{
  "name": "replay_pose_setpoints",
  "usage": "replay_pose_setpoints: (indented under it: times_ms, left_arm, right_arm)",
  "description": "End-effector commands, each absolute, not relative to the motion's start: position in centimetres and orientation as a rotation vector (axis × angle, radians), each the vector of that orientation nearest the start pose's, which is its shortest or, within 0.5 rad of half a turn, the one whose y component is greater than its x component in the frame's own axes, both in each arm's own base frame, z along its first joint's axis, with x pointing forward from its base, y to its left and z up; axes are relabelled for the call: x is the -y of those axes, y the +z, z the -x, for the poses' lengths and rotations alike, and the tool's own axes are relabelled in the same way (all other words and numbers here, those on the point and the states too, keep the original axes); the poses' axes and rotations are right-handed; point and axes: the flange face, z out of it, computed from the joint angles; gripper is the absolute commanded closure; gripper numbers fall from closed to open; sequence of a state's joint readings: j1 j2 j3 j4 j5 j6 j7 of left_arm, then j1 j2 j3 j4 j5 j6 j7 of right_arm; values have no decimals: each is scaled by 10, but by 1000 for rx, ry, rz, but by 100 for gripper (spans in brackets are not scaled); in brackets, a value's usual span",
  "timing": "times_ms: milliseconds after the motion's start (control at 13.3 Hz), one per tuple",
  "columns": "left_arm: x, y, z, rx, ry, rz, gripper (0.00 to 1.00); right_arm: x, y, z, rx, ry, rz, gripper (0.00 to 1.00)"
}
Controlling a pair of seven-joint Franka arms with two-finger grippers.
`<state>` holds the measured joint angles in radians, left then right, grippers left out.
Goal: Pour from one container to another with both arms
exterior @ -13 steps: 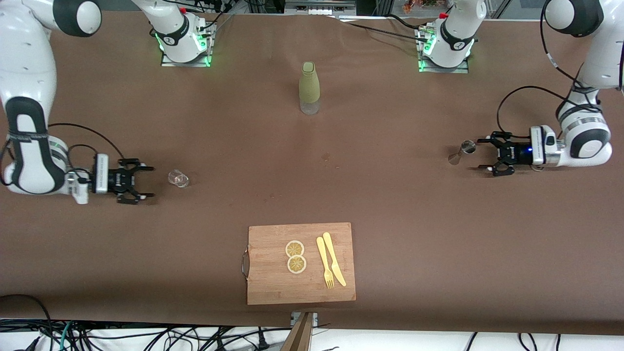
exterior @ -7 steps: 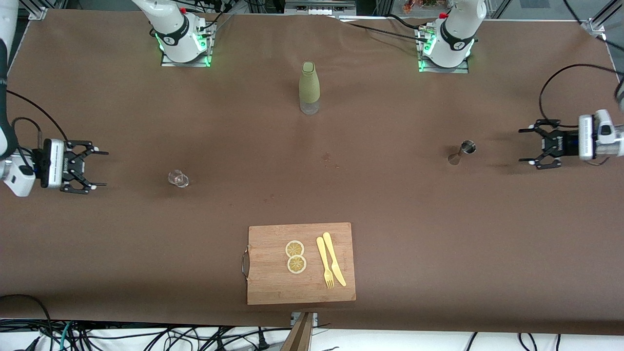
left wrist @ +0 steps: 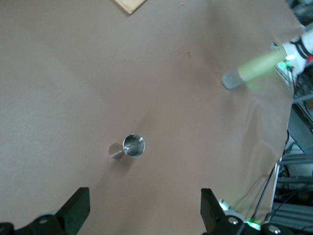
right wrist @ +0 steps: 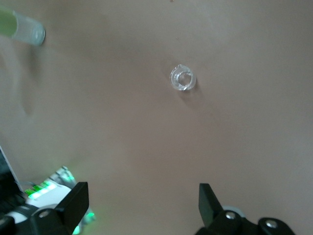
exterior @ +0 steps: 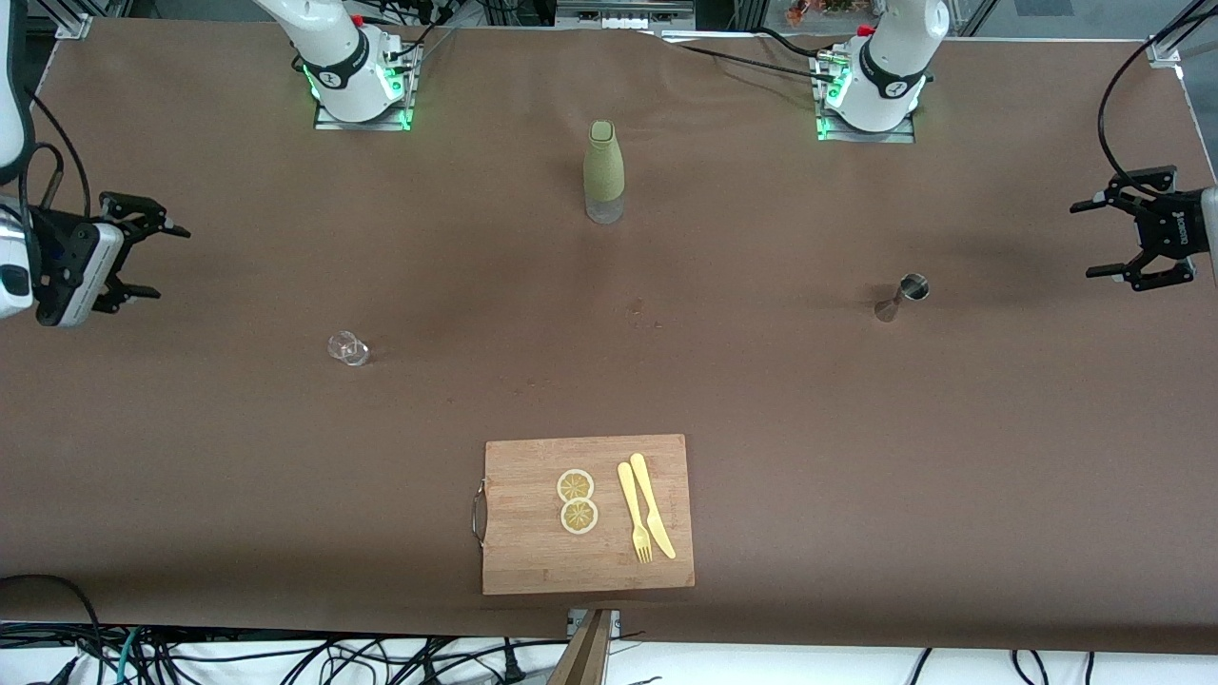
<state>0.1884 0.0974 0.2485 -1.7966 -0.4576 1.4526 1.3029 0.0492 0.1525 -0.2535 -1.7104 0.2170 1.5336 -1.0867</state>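
Brown cloth covers the whole tabletop [exterior: 856, 457], and we see the two white jointed arms only at its ends, their bases standing along the edge farthest from the front camera.

Largest on the cloth is a rectangular wooden cutting board with a metal handle [exterior: 533, 561], lying nearest the front camera at the middle of the tabletop. On it we count two round lemon slices [exterior: 577, 501], touching each other, and just beside them a yellow plastic fork [exterior: 633, 512] and a yellow plastic knife [exterior: 652, 504] side by side.

Farther from the camera, between the two bases, stands an upright olive-green bottle with a clear bottom [exterior: 603, 171].

Our left claw [exterior: 1121, 236] hangs released, fingers wide apart, over the left arm's end of the tabletop. A small steel jigger cup [exterior: 901, 296] stands well apart from it, toward the middle; in the left wrist view it [left wrist: 129, 147] shows clear of both fingers.

Our right claw [exterior: 143, 261] is likewise released over the right arm's end. A small clear glass tumbler [exterior: 348, 348] sits well apart from it, toward the middle and nearer the camera; we see it [right wrist: 183, 78] from above in the right wrist view.
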Motion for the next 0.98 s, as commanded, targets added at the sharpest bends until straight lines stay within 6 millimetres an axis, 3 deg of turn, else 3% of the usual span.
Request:
replay_pose_setpoints:
  times_ms: [0, 151, 377, 679, 905]
  left_arm:
    - [-148, 524, -503, 790, -46, -2554, 0]
    - [-122, 552, -499, 647, -129, -2708, 0]
    - [-88, 599, -509, 386, -180, -2950, 0]
    - [-34, 613, -515, 76, -231, -3115, 0]
    - [-21, 614, -517, -19, -227, -3134, 0]
  right_arm:
    - [80, 495, -549, 875, 282, 2724, 0]
    - [61, 511, -547, 730, 345, 2903, 0]
    - [54, 530, -545, 689, 327, 3030, 0]
    - [35, 567, -534, 462, 396, 3155, 0]
    - [25, 583, -528, 165, 322, 3199, 0]
